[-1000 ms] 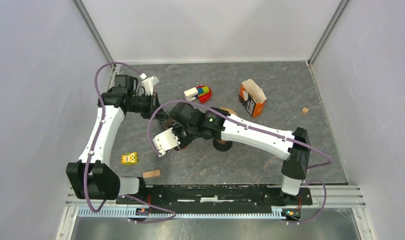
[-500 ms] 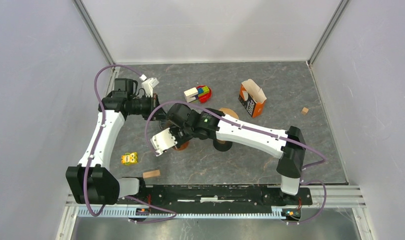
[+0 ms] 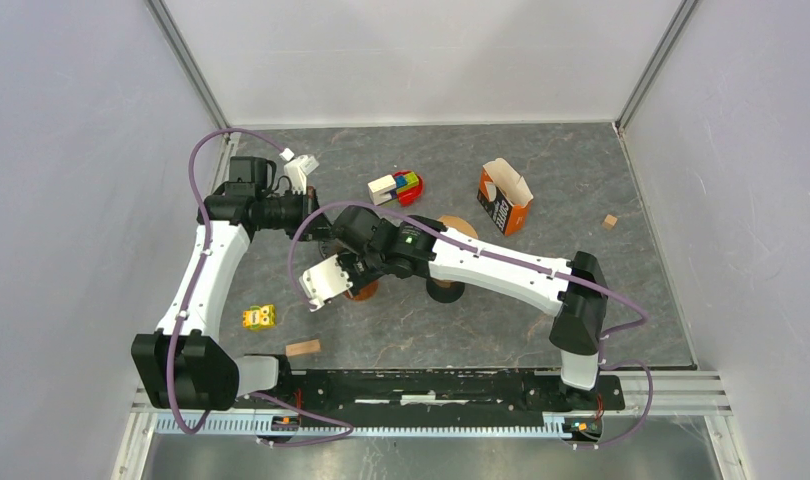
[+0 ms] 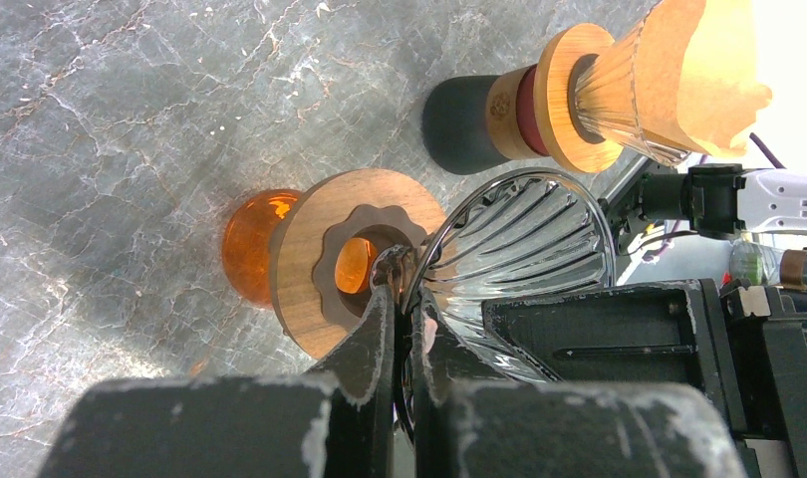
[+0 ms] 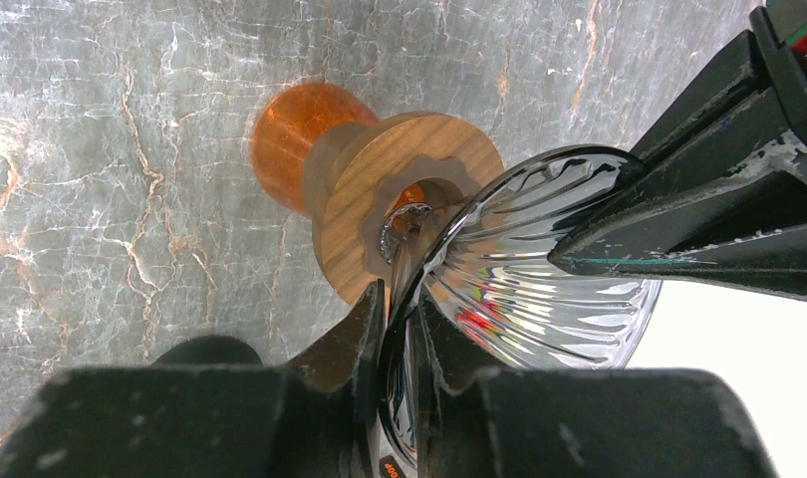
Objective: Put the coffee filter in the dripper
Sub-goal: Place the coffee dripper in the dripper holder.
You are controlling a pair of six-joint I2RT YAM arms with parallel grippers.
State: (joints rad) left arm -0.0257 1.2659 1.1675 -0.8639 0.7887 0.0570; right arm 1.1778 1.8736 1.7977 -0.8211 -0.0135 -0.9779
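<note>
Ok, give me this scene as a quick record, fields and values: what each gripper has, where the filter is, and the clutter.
left gripper: shut on the rim of the glass dripper
right gripper: shut on the same rim
dripper build: ribbed glass cone, wooden collar, orange base; no filter inside
coffee filter: paper, seated in a second dripper with a black foot
clutter: orange carton, toy blocks, yellow toy, wooden block
</note>
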